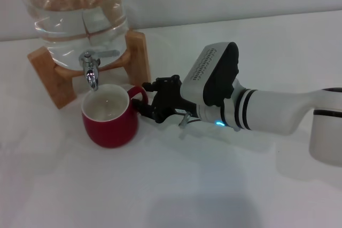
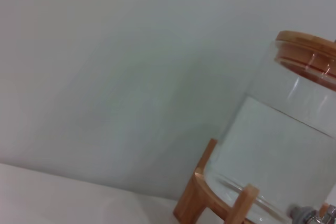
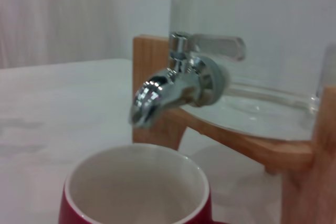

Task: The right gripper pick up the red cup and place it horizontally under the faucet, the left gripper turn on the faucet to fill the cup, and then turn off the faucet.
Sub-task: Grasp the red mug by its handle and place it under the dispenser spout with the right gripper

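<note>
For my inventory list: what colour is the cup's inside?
Glossy white inside the red cup; right wrist view shows it best.

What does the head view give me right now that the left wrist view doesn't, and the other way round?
Of the two, only the head view shows the squat dark red ceramic cup standing upright on the white table under the chrome faucet's spout, with the right arm's black tool at the cup's loop handle. Only the left wrist view shows the jar's wooden lid and the water level below it. Both share the clear water jar and its wooden stand; the left wrist view catches only an edge of the faucet. The left tool appears in neither.
</note>
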Robot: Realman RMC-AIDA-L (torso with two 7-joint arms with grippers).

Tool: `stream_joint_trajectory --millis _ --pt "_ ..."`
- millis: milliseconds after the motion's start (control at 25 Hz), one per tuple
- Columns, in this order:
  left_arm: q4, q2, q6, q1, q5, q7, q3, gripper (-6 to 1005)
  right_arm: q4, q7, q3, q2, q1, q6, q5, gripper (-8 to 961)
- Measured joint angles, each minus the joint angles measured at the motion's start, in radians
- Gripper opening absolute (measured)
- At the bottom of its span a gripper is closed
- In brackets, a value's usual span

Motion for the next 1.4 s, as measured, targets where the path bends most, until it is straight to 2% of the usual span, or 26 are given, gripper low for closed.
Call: stream_joint_trajectory --millis 400,720,1200,1400 --pt "-0.001 -0.001 -0.004 0.0 0.008 0.0 -0.021 881 0.007 0.017 0.031 -0.005 -0.012 -0.004 -0.033 442" --pt "-0.001 -0.001 -0.006 -0.002 0.009 0.0 -0.022 880 0.028 0.028 0.033 -0.022 -0.03 -0.003 -0.044 442" --pt "-0.001 -0.003 -0.003 -0.009 0.009 0.0 -0.022 880 0.037 0.088 0.037 -0.026 -0.036 0.001 -0.123 443" --pt "-0.001 -0.003 -0.001 -0.009 0.009 0.0 -0.022 880 0.081 0.121 0.036 -0.054 -0.064 0.001 -0.142 443"
